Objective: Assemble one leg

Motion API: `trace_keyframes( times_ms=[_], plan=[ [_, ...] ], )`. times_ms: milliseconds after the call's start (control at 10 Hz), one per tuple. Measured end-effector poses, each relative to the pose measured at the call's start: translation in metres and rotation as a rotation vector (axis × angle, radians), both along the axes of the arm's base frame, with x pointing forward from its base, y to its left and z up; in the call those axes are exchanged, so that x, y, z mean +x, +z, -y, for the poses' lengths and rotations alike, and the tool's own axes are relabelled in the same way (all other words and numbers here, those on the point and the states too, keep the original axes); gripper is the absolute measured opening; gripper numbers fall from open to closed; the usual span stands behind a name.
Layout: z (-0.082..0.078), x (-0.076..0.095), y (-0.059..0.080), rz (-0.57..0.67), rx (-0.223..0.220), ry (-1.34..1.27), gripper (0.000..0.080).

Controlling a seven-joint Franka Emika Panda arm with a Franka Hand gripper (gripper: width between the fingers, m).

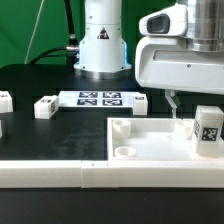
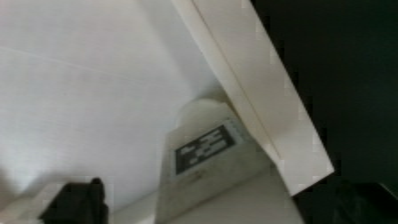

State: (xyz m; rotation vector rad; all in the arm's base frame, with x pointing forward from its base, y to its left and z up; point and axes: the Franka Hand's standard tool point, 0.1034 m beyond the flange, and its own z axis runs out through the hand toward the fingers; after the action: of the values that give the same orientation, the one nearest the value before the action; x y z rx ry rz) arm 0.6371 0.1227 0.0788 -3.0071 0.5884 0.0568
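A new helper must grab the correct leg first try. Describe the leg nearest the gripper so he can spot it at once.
Find the big white panel at the front of the black table. At its end on the exterior view's right stands a leg, tag facing the camera. The other legs sit off the panel on the table, toward the exterior view's left.

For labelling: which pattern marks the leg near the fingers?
Black-and-white square tag; best in exterior view.
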Motion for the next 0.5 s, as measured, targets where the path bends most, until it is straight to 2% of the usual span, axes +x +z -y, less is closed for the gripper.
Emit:
trace_keyframes(
  times_ms=[300, 500],
  plan=[
    [-0.0027, 0.0007, 0.0003, 0.026, -0.008, 0.338, 0.0649],
    [-0.0021, 0.0008, 0.0003, 0.028, -0.008, 0.357, 0.0634]
  ],
)
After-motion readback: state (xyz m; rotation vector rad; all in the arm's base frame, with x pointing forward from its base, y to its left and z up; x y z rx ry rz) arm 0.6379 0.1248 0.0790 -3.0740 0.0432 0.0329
